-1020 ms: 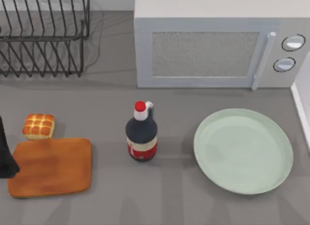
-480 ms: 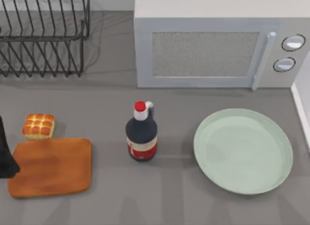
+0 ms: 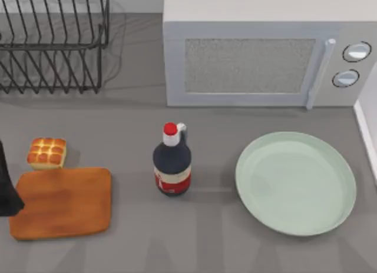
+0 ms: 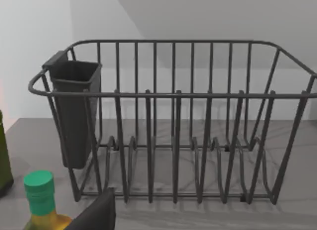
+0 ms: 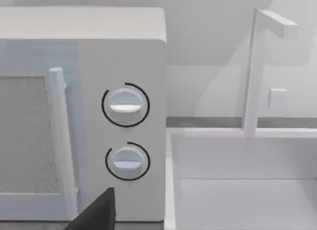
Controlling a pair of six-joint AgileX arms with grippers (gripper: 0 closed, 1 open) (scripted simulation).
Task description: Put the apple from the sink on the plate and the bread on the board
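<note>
Grey countertop held the bread just beyond the board; the plate lay bare. Left arm sat at the left edge; whether either gripper was open could not be told.

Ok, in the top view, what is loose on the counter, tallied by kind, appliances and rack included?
bread: 1
board: 1
plate: 1
bottle: 1
dish rack: 1
microwave: 1
Total: 6
</note>
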